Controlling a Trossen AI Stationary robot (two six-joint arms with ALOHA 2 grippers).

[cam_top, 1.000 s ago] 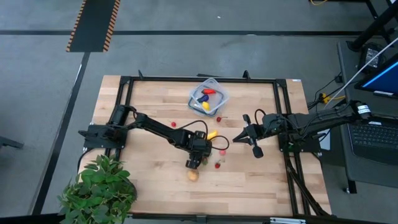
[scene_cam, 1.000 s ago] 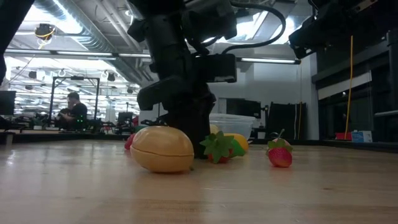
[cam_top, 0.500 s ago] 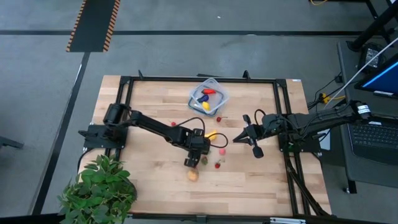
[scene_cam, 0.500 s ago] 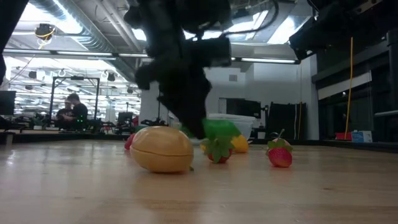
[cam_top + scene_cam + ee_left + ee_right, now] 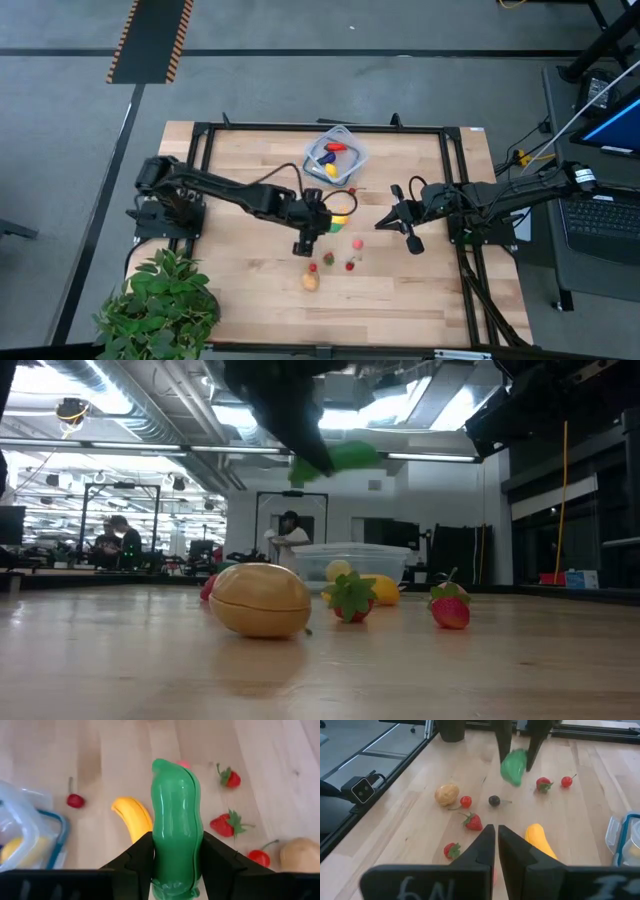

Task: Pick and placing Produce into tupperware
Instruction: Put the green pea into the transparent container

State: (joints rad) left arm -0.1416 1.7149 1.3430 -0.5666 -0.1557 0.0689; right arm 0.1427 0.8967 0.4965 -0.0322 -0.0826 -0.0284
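Observation:
My left gripper [image 5: 314, 228] hangs above the table's middle, shut on a green toy cucumber [image 5: 176, 820]. Below it on the wood lie a yellow banana [image 5: 134, 817], strawberries [image 5: 227, 824], cherries [image 5: 75, 800] and a tan potato-like piece [image 5: 310, 282]. The tupperware [image 5: 335, 155], a clear bluish container, stands near the far edge with a few pieces inside. My right gripper [image 5: 380, 224] hovers shut to the right of the banana and holds nothing. My left gripper pinches the cucumber's two sides near its rear end [image 5: 160, 855] between its two fingers [image 5: 137, 860]. The fingers slant downward from above and lie along the cucumber, which sticks out past their tips. It hangs tilted [image 5: 514, 766], clear of the table.
A leafy potted plant [image 5: 160, 305] stands at the near left corner. A black frame [image 5: 200, 180] runs round the tabletop. There is bare wood on the table's left half and along the near edge. People show in the room beyond the table [image 5: 112, 538].
My left gripper has risen from the table beside the potato-like piece and moved toward the far edge, staying shut on the cucumber. The cucumber is lifted clear and now hangs well above the other pieces, which have stayed where they were.

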